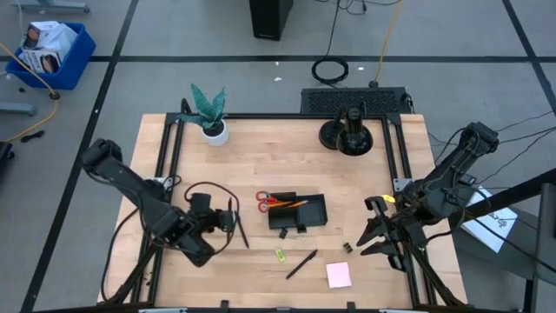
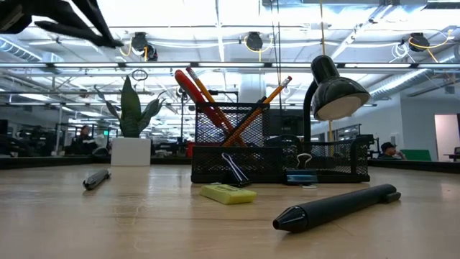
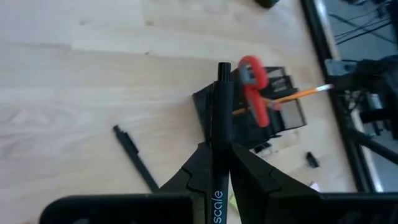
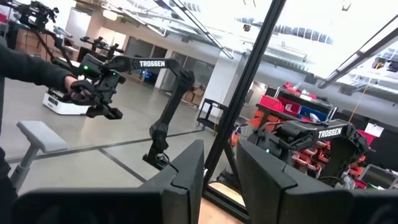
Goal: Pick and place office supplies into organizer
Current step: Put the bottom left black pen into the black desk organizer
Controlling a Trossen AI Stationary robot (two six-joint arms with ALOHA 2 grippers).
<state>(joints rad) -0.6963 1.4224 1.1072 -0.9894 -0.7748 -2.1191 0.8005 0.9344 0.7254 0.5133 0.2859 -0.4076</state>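
Lying nearest in the low view, a black pen (image 2: 336,207) and a yellow-green piece (image 2: 227,193) rest before the organizer (image 2: 280,164), which holds scissors (image 1: 267,201) and pencils (image 2: 267,98). Left gripper (image 3: 222,163) pinches another pen (image 3: 221,134) above the table (image 1: 373,174); right gripper (image 1: 372,236) waits, fingers parted and empty.

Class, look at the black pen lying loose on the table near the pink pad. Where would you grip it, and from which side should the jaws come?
Grip the pen at mid-barrel, coming straight down from above with the jaws set across its width. It lies flat and diagonal on bare wood, long and slim, so the middle balances it, and both its long sides look clear.
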